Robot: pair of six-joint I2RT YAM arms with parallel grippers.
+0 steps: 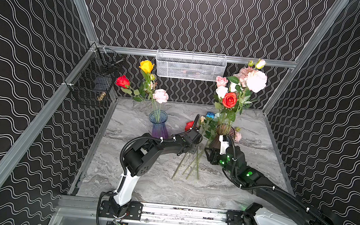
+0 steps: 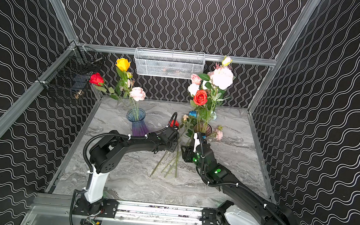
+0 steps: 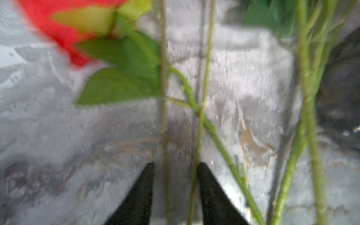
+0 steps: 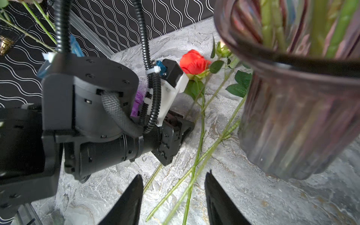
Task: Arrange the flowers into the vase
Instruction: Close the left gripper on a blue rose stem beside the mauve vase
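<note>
Several loose flowers lie on the marble table, their green stems (image 1: 188, 166) fanned toward the front. Among them are a red rose (image 1: 189, 125) (image 3: 58, 25) and a blue flower (image 1: 210, 115). My left gripper (image 3: 175, 169) reaches low over the stems; its jaws stand a narrow gap apart with two thin stems between them, not pinched. My right gripper (image 4: 173, 177) hovers open above other stems, right beside the brown ribbed vase (image 4: 292, 116) (image 1: 225, 132), which holds pink, white and red flowers (image 1: 239, 87). A blue-purple vase (image 1: 157, 123) at the left holds yellow, red and pink flowers (image 1: 146, 81).
A white mesh basket (image 1: 189, 66) hangs on the back rail. A black wire basket (image 1: 92, 81) hangs on the left rail. Metal frame rails border the table (image 1: 146, 181). The two wrists sit close together at the table's middle.
</note>
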